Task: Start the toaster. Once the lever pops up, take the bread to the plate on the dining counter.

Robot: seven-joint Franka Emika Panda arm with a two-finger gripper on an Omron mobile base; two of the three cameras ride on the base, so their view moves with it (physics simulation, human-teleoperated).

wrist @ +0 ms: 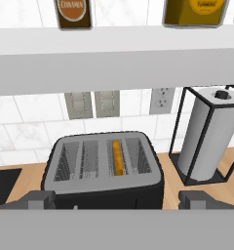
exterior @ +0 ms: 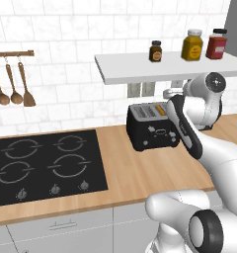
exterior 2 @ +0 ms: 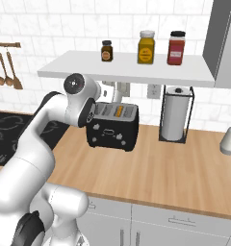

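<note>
The black toaster point(exterior: 151, 127) point(exterior 2: 112, 127) point(wrist: 104, 173) stands on the wood worktop against the tiled wall, under a white shelf. The bread point(wrist: 118, 157) sits on edge deep in the third slot from the left, seen as a tan strip point(exterior: 161, 109) point(exterior 2: 119, 111). My gripper point(wrist: 117, 200) hovers above and in front of the toaster, looking down onto its slots. It is open, its two dark fingertips point(wrist: 38, 199) far apart on either side of the toaster's front, with nothing between them. The arm covers part of the toaster's front in both base views. The plate and the dining counter are out of view.
The white shelf point(exterior: 155, 66) hangs low over the toaster with three jars on it. A paper towel roll in a black wire holder point(exterior 2: 175, 113) point(wrist: 206, 136) stands to the right. A black cooktop point(exterior: 41, 163) lies to the left, under hanging wooden utensils point(exterior: 12, 84).
</note>
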